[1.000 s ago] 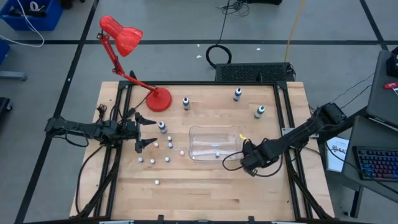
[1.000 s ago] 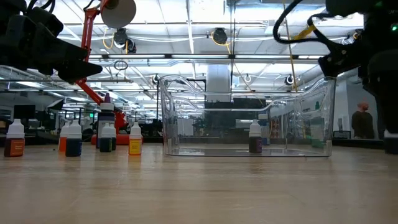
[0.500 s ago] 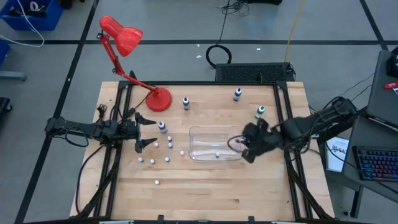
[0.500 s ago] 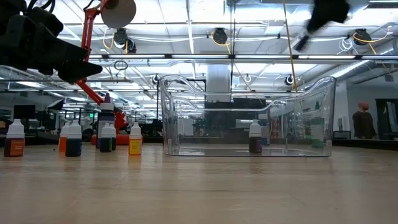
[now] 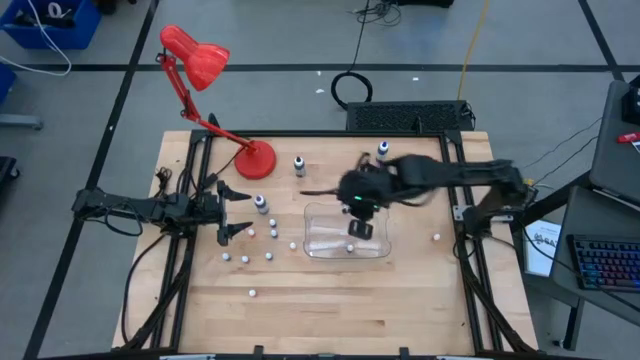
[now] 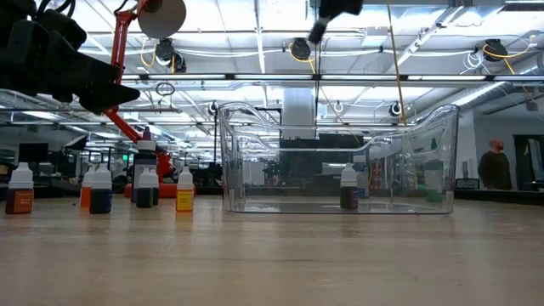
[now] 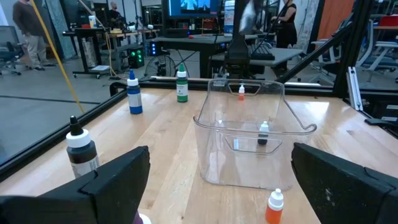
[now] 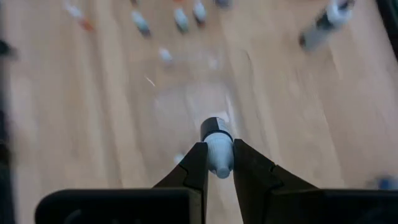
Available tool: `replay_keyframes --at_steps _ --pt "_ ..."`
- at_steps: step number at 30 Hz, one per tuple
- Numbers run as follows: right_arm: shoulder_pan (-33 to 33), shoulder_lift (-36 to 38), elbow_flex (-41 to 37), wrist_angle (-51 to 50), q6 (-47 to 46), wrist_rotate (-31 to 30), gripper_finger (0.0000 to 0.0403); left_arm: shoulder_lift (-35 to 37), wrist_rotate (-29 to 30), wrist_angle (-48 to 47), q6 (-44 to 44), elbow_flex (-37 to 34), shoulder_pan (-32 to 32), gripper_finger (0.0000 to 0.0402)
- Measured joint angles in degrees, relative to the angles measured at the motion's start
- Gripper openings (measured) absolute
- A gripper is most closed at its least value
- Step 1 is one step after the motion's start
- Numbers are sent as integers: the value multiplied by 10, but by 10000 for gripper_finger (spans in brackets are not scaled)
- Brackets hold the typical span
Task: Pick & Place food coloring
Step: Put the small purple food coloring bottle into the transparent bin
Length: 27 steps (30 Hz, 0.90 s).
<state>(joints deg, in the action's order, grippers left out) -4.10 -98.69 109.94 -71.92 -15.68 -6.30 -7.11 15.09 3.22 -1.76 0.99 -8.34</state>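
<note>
From above, the right gripper hangs over the clear bin; the left gripper waits spread by the loose bottles. Wrist view: right fingers pinch a white-capped bottle. Low down, one bottle sits inside the bin.

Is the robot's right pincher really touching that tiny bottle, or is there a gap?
Touching. In the right wrist view the right gripper has both fingers pressed against the sides of a small food coloring bottle, with no gap showing on either side.
</note>
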Motion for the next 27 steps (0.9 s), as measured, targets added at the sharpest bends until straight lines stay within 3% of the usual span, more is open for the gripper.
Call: replay_keyframes --at_steps 4,8,18,27 --pt "28 -70 32 -82 12 37 40 0 0 0 0 0 0 388" --pt "34 -114 -6 -97 28 51 40 0 0 0 0 0 0 388" --pt "32 -131 -179 115 17 66 40 0 0 0 0 0 0 388" --pt "18 -130 -240 163 16 65 40 0 0 0 0 0 0 388"
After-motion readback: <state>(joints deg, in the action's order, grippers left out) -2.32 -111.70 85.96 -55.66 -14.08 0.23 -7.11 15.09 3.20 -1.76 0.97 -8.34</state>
